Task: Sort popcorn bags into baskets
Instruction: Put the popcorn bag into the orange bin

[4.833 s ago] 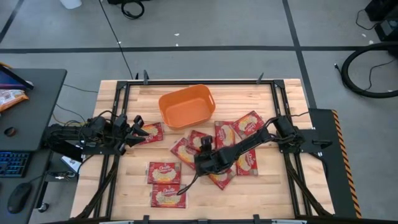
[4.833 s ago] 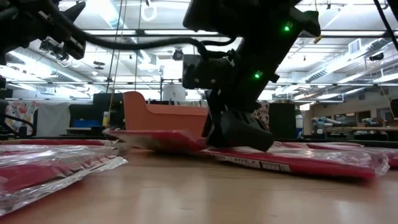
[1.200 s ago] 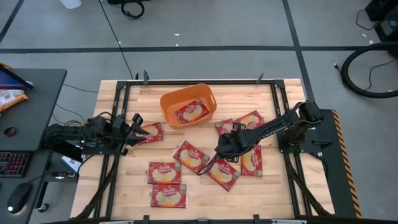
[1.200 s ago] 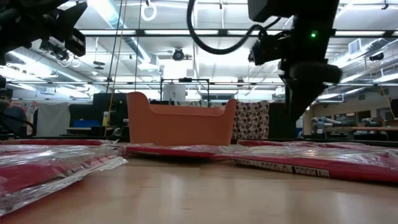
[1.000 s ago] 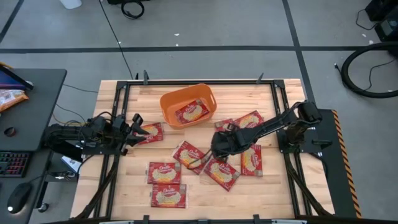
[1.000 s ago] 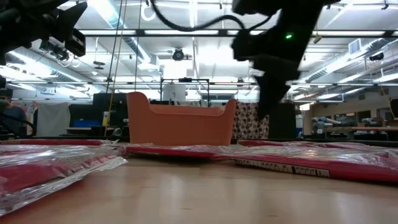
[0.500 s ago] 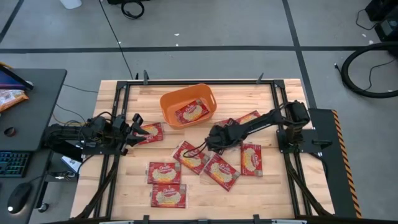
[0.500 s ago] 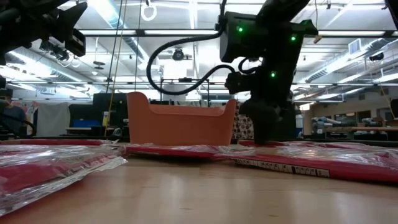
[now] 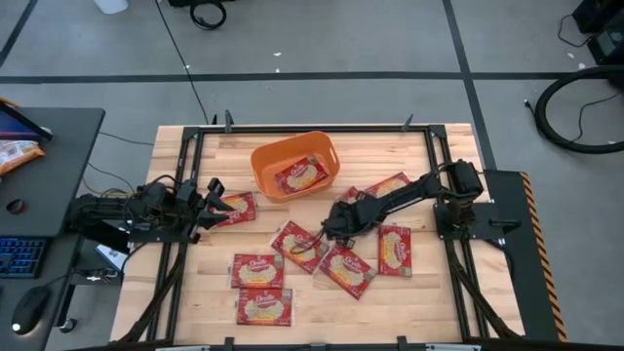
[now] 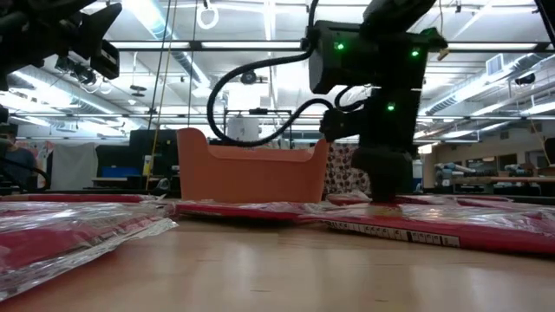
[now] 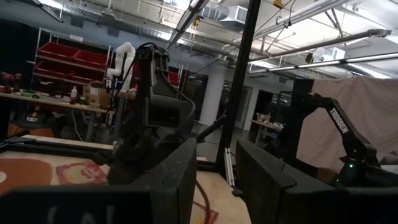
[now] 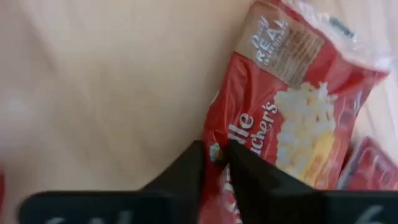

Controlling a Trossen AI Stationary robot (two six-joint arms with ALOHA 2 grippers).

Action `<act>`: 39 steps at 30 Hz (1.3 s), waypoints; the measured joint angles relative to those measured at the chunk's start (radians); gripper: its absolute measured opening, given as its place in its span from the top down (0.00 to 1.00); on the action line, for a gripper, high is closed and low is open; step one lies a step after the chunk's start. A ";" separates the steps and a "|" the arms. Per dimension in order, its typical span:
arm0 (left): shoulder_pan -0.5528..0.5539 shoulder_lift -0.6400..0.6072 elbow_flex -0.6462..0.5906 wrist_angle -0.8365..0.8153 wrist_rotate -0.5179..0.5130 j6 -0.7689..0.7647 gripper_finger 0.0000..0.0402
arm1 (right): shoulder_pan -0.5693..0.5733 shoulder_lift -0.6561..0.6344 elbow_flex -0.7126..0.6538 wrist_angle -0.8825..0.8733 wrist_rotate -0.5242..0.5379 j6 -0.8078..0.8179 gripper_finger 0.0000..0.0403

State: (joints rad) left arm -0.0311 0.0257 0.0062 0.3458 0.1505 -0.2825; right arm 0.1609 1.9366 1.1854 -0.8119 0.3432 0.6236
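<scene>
Now that one popcorn bag (image 9: 300,176) lies in the basket (image 9: 265,156), we have brought our right gripper (image 9: 336,220) down beside it, fingers pinched narrowly on the next bag's (image 12: 280,137) edge; left gripper (image 9: 213,198) waits, parted.

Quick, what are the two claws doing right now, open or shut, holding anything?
Left gripper: open, empty, parked at the table's left edge.
Right gripper: shut on the edge of a popcorn bag, mid-table.

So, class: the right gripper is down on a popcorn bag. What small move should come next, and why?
Probably lift. The right gripper appears pinched on the edge of a popcorn bag lying on the table; the orange basket already holds one bag.
</scene>
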 joint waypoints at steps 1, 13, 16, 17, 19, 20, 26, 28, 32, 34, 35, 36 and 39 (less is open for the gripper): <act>0.000 0.000 0.000 0.000 0.000 0.000 0.71 | 0.009 0.000 0.001 -0.003 -0.004 -0.016 0.89; 0.000 0.000 0.000 0.000 0.000 -0.003 0.71 | 0.215 0.005 0.147 0.044 0.088 -0.438 0.99; 0.000 0.000 0.000 0.000 0.000 -0.003 0.71 | 0.251 0.005 0.178 0.091 0.236 -0.568 0.98; 0.000 0.000 0.000 0.000 0.000 -0.003 0.71 | 0.259 0.005 0.186 0.101 0.280 -0.617 0.98; 0.000 0.000 0.000 0.001 0.000 -0.003 0.71 | 0.270 0.005 0.193 0.135 0.360 -0.724 0.98; 0.000 0.000 0.000 0.001 0.000 -0.003 0.71 | 0.270 0.005 0.193 0.163 0.387 -0.781 0.98; 0.000 0.000 0.000 0.010 0.000 -0.003 0.71 | 0.198 0.008 0.194 0.316 0.419 -1.115 0.98; 0.000 0.000 0.000 0.023 0.000 -0.003 0.71 | 0.161 0.008 0.194 0.377 0.419 -1.219 0.98; 0.000 0.000 0.000 0.058 0.000 -0.001 0.71 | 0.067 0.008 0.194 0.507 0.374 -1.428 0.98; 0.000 0.000 0.000 0.065 0.000 0.004 0.71 | 0.013 0.008 0.194 0.549 0.314 -1.507 0.98; 0.000 0.000 0.000 0.072 0.000 0.005 0.71 | -0.015 0.008 0.194 0.566 0.288 -1.532 0.98; 0.000 0.000 0.000 0.076 0.000 0.005 0.71 | -0.043 0.008 0.194 0.581 0.272 -1.549 0.98; 0.000 0.000 0.000 0.076 0.000 0.005 0.71 | -0.118 0.008 0.195 0.625 0.268 -1.580 0.97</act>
State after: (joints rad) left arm -0.0315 0.0260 0.0063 0.4216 0.1505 -0.2779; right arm 0.0425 1.9450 1.3801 -0.1871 0.6113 -0.9568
